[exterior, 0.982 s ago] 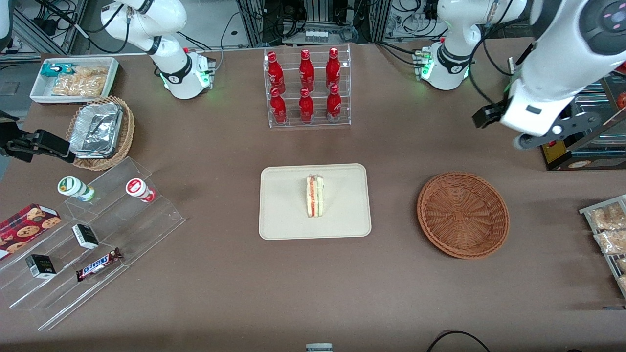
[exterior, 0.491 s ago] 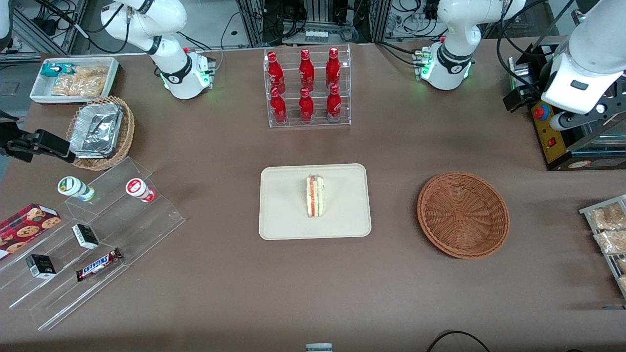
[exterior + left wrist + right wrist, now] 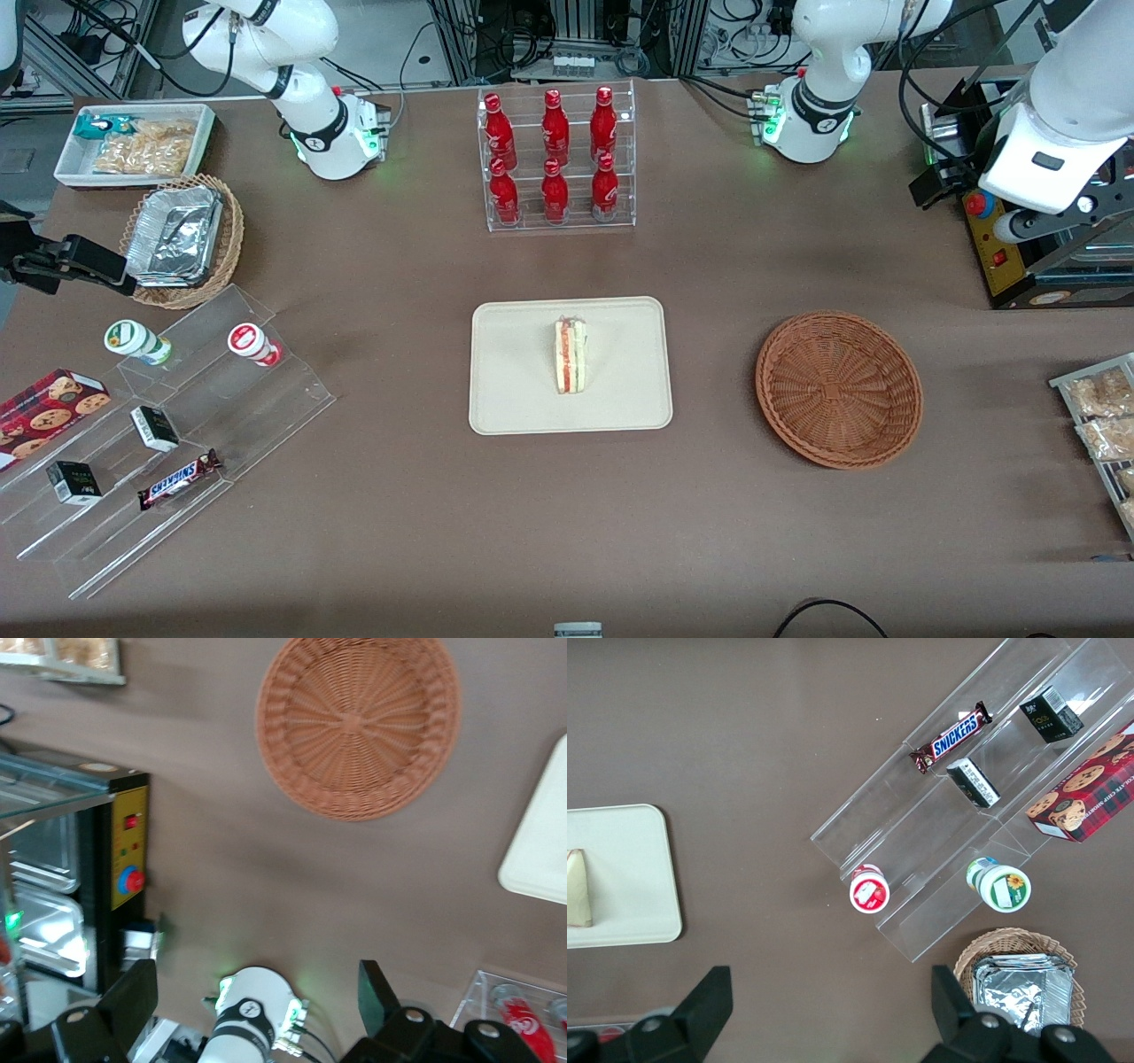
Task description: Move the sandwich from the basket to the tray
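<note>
The sandwich (image 3: 571, 356), a white wedge with red and green layers, stands on its edge in the middle of the beige tray (image 3: 514, 390); the right wrist view catches it (image 3: 578, 889) on the tray (image 3: 629, 877) too. The reddish-brown basket (image 3: 838, 388) holds nothing and sits beside the tray toward the working arm's end. My left gripper (image 3: 257, 981) is open with nothing between its fingers. Its hand (image 3: 1045, 168) hangs high over the table's edge at the working arm's end, farther from the front camera than the basket (image 3: 359, 722) and well apart from it.
A black and yellow control box (image 3: 997, 248) sits under the raised hand. A clear rack of red bottles (image 3: 555, 159) stands at the back middle. Snack packets (image 3: 1103, 416) lie near the basket. Stepped acrylic shelves with snacks (image 3: 168, 434) and a tan wicker basket of foil containers (image 3: 182, 239) are toward the parked arm's end.
The left arm has drawn away from the table's middle, toward the working arm's end and farther from the front camera, then nearly stopped. Sandwich, tray and basket have not moved.
</note>
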Tool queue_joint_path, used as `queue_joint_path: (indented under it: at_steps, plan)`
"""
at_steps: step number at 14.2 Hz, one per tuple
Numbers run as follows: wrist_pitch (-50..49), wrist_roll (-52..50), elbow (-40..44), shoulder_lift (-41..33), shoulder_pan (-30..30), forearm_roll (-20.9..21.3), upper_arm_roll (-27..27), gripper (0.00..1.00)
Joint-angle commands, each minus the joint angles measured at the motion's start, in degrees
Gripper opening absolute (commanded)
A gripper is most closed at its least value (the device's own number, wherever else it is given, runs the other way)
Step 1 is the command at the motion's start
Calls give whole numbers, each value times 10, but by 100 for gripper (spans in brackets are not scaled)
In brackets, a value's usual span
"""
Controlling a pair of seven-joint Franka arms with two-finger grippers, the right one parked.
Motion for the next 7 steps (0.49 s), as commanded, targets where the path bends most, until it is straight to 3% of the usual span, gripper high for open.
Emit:
queue_joint_path:
  at_steps: [1,4,7]
  plan:
    - [2,9,10,11,-1,-24,-1,100]
    - [19,91,8,8,-10,-36,47,100]
    - [20,97,8,10,-15,-32,51,100]
